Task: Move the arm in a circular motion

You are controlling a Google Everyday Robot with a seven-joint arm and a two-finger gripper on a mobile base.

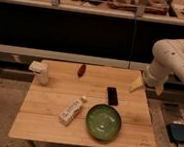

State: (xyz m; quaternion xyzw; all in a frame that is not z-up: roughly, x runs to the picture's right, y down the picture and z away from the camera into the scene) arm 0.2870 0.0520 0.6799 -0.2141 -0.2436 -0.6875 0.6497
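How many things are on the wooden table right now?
5: white container back left, small reddish object back centre, black device mid-right, white bottle lying front centre, green bowl front right. The gripper hovers by the table edge.

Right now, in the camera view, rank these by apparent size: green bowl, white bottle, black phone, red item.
1. green bowl
2. white bottle
3. black phone
4. red item, farthest back, so distance may shrink it.
The pincer hangs at the right edge of the table.

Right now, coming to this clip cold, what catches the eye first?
The cream-white arm dominates the right side, its gripper hanging over the right edge of the wooden table. Next comes the green bowl at the table's front, just right of a white bottle lying on its side.
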